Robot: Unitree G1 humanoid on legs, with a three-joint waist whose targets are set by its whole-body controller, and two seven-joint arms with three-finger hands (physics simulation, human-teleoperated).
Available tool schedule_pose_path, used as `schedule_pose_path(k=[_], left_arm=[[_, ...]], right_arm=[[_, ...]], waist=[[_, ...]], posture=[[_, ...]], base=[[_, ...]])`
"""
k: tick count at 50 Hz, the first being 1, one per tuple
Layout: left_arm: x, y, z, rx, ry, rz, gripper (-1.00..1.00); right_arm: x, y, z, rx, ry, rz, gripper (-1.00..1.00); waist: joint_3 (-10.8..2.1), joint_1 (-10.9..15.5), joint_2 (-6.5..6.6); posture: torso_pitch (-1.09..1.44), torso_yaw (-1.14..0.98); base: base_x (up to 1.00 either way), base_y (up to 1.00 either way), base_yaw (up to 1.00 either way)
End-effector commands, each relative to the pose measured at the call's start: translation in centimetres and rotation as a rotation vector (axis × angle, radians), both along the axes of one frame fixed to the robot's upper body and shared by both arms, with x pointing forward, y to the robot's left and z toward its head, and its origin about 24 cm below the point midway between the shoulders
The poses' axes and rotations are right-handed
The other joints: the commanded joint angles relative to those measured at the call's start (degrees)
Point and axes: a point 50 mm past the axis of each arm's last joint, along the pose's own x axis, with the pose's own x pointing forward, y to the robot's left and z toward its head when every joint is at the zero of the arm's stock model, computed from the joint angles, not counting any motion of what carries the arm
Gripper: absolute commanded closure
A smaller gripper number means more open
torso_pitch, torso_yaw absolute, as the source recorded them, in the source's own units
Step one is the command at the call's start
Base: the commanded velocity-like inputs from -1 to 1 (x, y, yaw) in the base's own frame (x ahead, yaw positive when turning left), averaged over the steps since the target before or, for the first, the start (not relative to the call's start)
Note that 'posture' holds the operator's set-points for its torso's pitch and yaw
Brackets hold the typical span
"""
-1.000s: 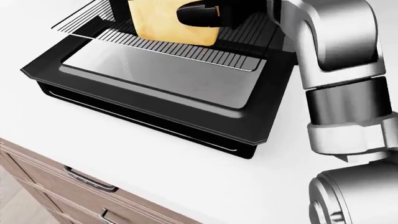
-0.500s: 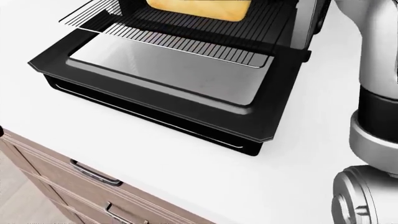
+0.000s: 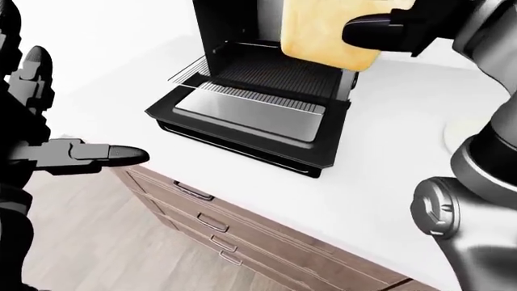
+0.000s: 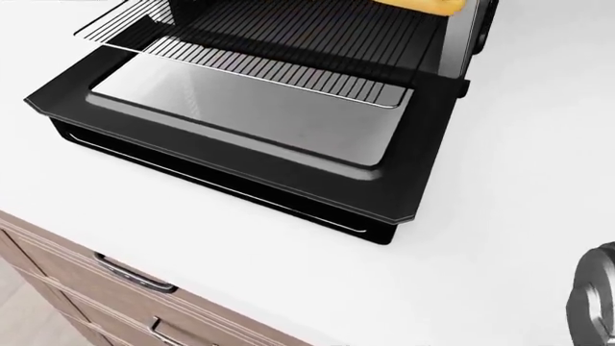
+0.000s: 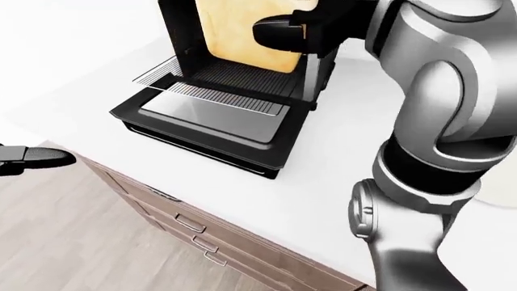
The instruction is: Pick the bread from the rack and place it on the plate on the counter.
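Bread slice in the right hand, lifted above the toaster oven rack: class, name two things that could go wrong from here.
1. The right hand pinches the bread only near one edge, so it may slip or swing.
2. The plate is only partly visible at the left-eye view's right edge, behind the arm; placement may miss.

A kitchen; white counter (image 3: 380,157) over wooden drawers (image 3: 218,224); a black toaster oven (image 3: 259,91) stands open.

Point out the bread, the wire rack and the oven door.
bread (image 3: 319,36): left-eye view, bare face of the slice, left of the fingers.
wire rack (image 4: 288,72): head view, its protruding bars.
oven door (image 4: 240,108): head view, its glass pane.
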Motion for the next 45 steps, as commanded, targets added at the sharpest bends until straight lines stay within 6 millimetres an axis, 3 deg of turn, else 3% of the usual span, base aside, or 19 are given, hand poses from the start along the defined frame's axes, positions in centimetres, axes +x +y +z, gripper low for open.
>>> schedule_pose_path(k=[1, 6, 12, 22, 29, 38, 45], left_arm=[[-0.5, 0.0, 0.9, 0.024, -0.062, 0.013, -1.0], [-1.1, -0.1, 0.7, 0.027, -0.062, 0.012, -1.0], [-1.2, 0.0, 0.5, 0.027, -0.061, 0.014, -1.0], [-0.8, 0.1, 0.4, 0.022, -0.059, 0.016, -1.0], [-0.9, 0.1, 0.5, 0.024, -0.063, 0.017, -1.0], [-1.0, 0.2, 0.5, 0.023, -0.064, 0.019, -1.0], [-1.0, 0.3, 0.2, 0.023, -0.061, 0.025, -1.0]], right_arm=[[-0.7, 0.1, 1.2, 0.005, -0.069, 0.004, 1.0], [-2.4, -1.6, 1.7, 0.007, -0.08, -0.035, 1.0], [-2.7, -2.7, 1.6, 0.015, -0.081, -0.08, 1.0], [-1.1, -5.0, 1.8, 0.046, -0.077, -0.211, 1.0], [-1.4, -6.5, 2.1, 0.04, -0.077, -0.272, 1.0], [-2.7, -8.4, 2.0, 0.046, -0.079, -0.33, 1.0], [-0.6, -10.2, 0.0, 0.011, -0.057, -0.483, 1.0]], waist=[[-1.22, -0.1, 0.01], [-0.94, -1.1, -0.31], [-0.53, -2.6, -0.44], [-0.3, -5.6, -0.6], [-0.01, -8.1, -0.75], [0.57, -12.4, -0.91], [0.86, -17.7, -0.88]], posture=[[0.0, 0.22], [0.0, 0.19], [0.0, 0.16], [0.0, 0.11], [0.0, 0.08], [0.0, 0.03], [0.0, 0.0]], base=[[0.0, 0.0, 0.0], [0.0, 0.0, 0.0], [0.0, 0.0, 0.0], [0.0, 0.0, 0.0], [0.0, 0.0, 0.0], [0.0, 0.0, 0.0], [0.0, 0.0, 0.0]])
